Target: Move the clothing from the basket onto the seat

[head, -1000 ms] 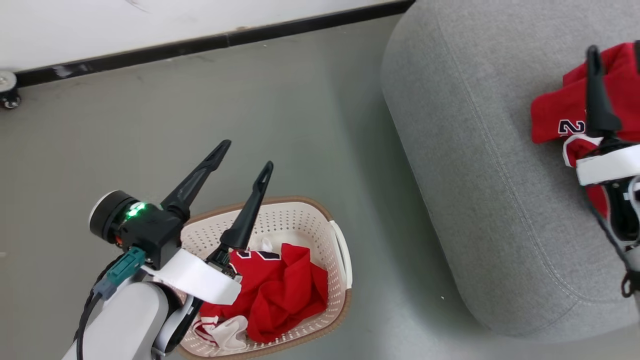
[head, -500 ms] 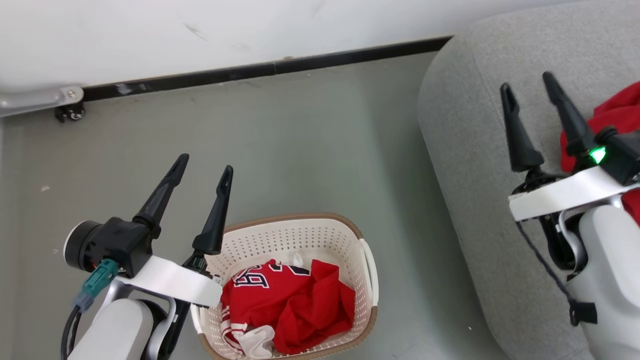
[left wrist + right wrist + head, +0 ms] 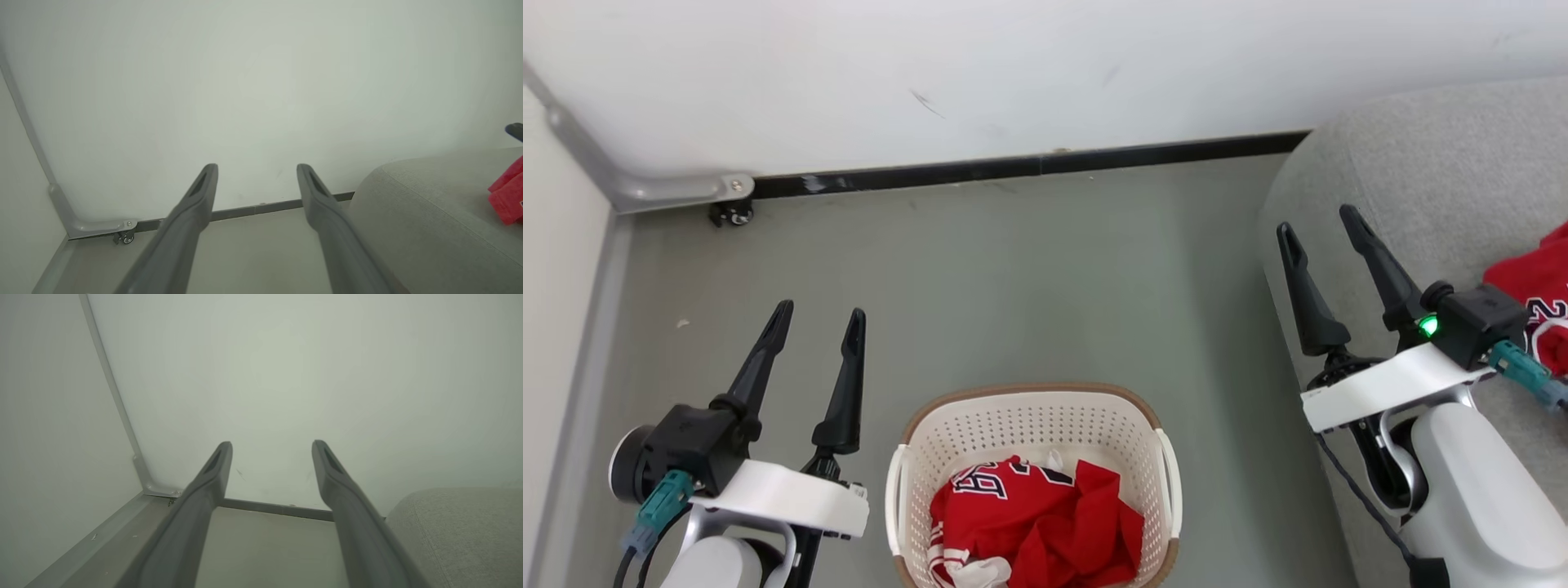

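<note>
Bright red clothing (image 3: 1045,527) with navy lettering lies crumpled in the cream basket (image 3: 1029,416) at the bottom middle of the head view. Another red garment (image 3: 1531,294) rests on the grey seat (image 3: 1421,163) at the right; the left wrist view also catches that garment (image 3: 508,192) on the seat (image 3: 429,212). My left gripper (image 3: 818,314) hangs open and empty over the floor, left of the basket. My right gripper (image 3: 1319,220) is open and empty above the seat's left edge. In both wrist views the fingers point at the wall, spread apart: left gripper (image 3: 257,167), right gripper (image 3: 271,445).
A white wall with a black baseboard (image 3: 1029,167) closes the far side of the grey floor (image 3: 1013,286). A grey metal frame with a small castor (image 3: 731,214) stands in the left corner. A side panel (image 3: 556,327) runs along the left.
The head camera has swung, shifting the whole picture. The left gripper has come away from above the basket to its left. The right gripper has drawn back from the garment on the seat.
</note>
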{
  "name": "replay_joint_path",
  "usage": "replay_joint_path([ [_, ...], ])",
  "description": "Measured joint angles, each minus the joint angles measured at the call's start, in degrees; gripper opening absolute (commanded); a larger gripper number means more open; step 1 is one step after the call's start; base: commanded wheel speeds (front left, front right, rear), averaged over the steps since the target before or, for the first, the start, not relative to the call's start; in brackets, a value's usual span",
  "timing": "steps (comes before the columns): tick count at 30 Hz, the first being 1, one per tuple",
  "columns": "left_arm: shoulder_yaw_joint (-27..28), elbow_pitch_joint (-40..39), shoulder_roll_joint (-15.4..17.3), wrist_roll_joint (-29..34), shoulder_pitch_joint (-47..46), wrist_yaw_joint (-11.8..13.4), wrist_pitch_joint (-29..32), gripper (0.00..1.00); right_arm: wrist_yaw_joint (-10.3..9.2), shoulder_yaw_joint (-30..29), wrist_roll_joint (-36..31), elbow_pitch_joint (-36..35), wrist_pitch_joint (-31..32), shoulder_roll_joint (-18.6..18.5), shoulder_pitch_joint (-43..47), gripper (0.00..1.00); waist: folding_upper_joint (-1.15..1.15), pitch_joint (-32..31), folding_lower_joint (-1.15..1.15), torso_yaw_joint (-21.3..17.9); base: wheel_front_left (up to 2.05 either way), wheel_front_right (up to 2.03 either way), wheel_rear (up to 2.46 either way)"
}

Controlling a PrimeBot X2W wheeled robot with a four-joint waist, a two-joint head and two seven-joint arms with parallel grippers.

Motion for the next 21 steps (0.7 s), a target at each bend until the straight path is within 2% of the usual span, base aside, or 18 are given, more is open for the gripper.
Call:
replay_joint_path([
  [13,2.96,0.97,-1.29,0.88,4.61,0.59,0.0,1.0,0.0,-1.6,-1.32,-1.9,1.2,4.43,7.29,1.0,0.0,-4.67,0.0,3.98,0.0,0.0,0.0],
  [21,4.59,1.76,-1.77,1.36,6.81,0.59,0.0,1.0,0.0,-2.35,-3.65,-3.77,2.31,5.47,11.57,1.0,0.0,-6.99,0.0,5.76,0.0,0.0,0.0],
])
